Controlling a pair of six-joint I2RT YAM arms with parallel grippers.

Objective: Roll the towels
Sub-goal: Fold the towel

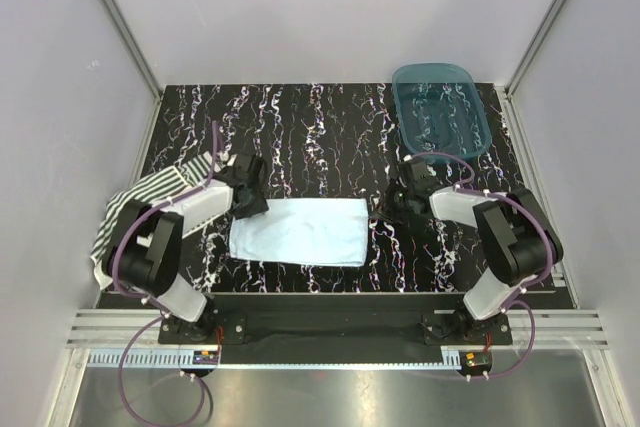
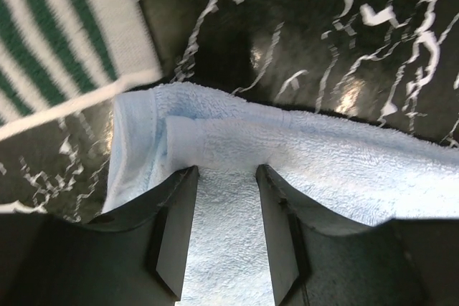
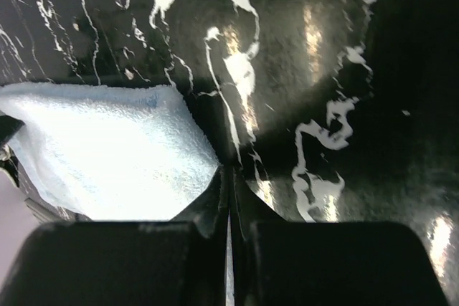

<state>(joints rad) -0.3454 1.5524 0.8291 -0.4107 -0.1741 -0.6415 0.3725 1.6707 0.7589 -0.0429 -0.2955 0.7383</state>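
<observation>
The light blue towel [image 1: 300,230] lies spread flat on the black marbled table [image 1: 300,127], between the two arms. My left gripper [image 1: 250,209] stands over its left edge, open. In the left wrist view the fingers straddle a strip of blue towel [image 2: 344,170], and a small raised fold [image 2: 215,141] sits just ahead of the left gripper [image 2: 226,170]. The green-and-white striped towel [image 1: 140,202] hangs over the table's left edge; a corner of the striped towel [image 2: 57,34] shows beside the blue one. My right gripper [image 1: 385,209] is shut and empty, just off the blue towel's right edge [image 3: 100,155].
A translucent teal plastic tub [image 1: 440,107] stands at the back right corner. White walls and metal frame posts close in the table on three sides. The left arm's body lies over part of the striped towel.
</observation>
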